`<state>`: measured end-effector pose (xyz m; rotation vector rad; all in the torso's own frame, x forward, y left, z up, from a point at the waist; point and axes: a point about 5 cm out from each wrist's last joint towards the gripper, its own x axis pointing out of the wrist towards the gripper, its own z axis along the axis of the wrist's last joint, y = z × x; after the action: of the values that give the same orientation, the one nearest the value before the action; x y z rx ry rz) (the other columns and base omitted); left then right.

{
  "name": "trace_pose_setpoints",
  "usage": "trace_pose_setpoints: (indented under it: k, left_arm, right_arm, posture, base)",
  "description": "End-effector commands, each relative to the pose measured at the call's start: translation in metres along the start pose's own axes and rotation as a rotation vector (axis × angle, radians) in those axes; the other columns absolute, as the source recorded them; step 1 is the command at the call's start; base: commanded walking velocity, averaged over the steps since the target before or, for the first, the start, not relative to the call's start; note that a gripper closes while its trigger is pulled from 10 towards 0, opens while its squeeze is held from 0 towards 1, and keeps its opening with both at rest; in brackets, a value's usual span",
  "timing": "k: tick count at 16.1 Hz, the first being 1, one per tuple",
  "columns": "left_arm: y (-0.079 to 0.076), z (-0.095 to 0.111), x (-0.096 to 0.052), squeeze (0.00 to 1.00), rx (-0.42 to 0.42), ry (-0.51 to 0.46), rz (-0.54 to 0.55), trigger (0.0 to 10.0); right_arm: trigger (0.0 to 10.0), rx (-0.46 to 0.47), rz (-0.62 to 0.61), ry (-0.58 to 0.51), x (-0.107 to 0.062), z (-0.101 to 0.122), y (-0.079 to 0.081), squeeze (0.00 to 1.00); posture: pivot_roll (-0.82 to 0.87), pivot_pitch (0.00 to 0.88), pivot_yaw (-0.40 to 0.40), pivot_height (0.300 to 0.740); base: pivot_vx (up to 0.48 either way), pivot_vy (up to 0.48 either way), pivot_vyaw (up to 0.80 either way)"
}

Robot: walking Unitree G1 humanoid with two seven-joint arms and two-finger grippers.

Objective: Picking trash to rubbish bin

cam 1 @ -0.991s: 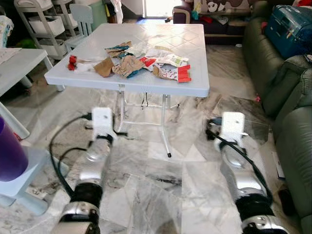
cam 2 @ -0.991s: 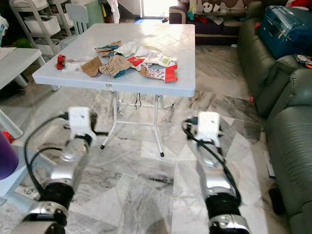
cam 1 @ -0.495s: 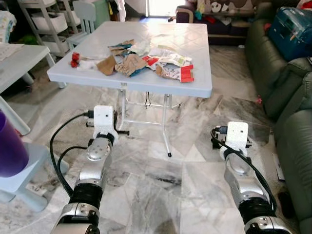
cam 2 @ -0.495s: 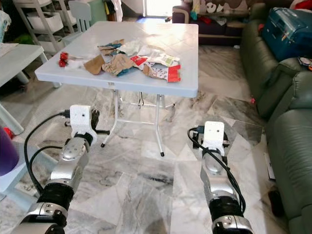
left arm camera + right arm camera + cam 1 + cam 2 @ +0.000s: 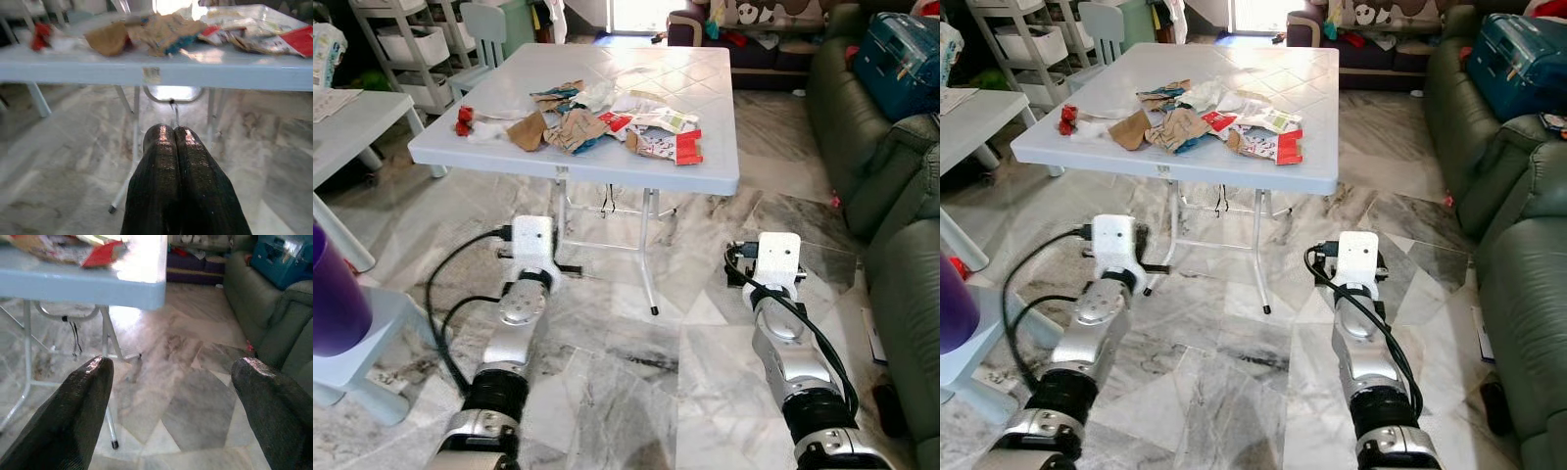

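Observation:
A pile of trash (image 5: 607,122) lies on the pale blue table (image 5: 578,166): torn brown cardboard (image 5: 529,132), a red and white wrapper (image 5: 674,147), and a small red scrap (image 5: 462,119) at the table's left end. Both silver arms reach forward, at about table-top height, short of the table's near edge. The left arm (image 5: 524,294) is on the left and the right arm (image 5: 778,313) on the right. My left gripper (image 5: 174,131) is shut and empty, pointing under the table edge. My right gripper (image 5: 171,367) is open and empty, aimed past the table's right corner.
A purple container (image 5: 333,304) stands on a pale stool (image 5: 367,357) at the near left. A second white table (image 5: 357,113) and shelves (image 5: 401,44) are at the left. A green sofa (image 5: 896,206) with a blue suitcase (image 5: 901,49) lines the right. The floor is marble.
The view is almost unchanged. Both arms have drifted a little inward, and the right wrist sits slightly lower than half a second ago.

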<state>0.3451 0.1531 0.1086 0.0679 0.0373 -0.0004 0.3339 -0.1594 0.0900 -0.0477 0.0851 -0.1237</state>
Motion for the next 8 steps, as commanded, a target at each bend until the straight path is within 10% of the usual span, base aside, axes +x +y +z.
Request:
trace_pose_setpoints:
  k: [1, 8]
  left_arm:
    - [0.010, 0.018, 0.001, 0.00, -0.003, -0.093, 0.046, 10.0]
    - [0.016, 0.046, -0.001, 0.00, -0.093, -0.193, 0.031, 10.0]
  right_arm:
    - [10.0, 0.013, 0.028, -0.050, -0.001, 0.013, 0.003, 0.00]
    - [10.0, 0.000, 0.095, -0.173, -0.015, 0.047, 0.004, 0.00]
  posture:
    - [-0.02, 0.000, -0.008, 0.740]
    - [-0.07, 0.000, -0.010, 0.740]
  base:
    - [0.000, 0.000, 0.00]
    - [0.036, 0.000, 0.00]
